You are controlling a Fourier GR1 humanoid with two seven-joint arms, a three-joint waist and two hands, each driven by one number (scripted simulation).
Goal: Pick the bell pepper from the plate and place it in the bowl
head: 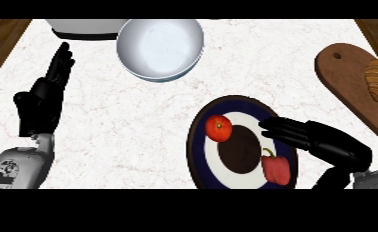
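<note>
your right hand [332, 145] comes in from the near right corner. it is released: its fingers [284, 128] lie stretched out toward the left, and nothing is held in them. the fingertips reach over the right rim of the plate [193, 148] and hang above its white and blue rings.

the bell pepper [277, 170] is on that plate, in its near right part, just on the near side of your fingers. it is red, with a curved green stem pointing to the far side. you can see no finger curled round it; whether the hand brushes the stem cannot be told from this view. a red tomato [218, 128] sits on the far left part of the same plate, apart from the pepper, with the plate's dark centre between them.

further out, the bowl [159, 48] stands at the far side of the counter [111, 136], left of the plate and well apart from it. it is pale and nothing shows inside it. a white container [85, 28] with a dark base sits just beside it on its far left. a wooden cutting board [343, 81] lies along the right edge, with something tan on it that is cut off by the frame.

your left hand [40, 103] rests at the left edge, fingers straight and pointing to the far side, holding nothing.
</note>
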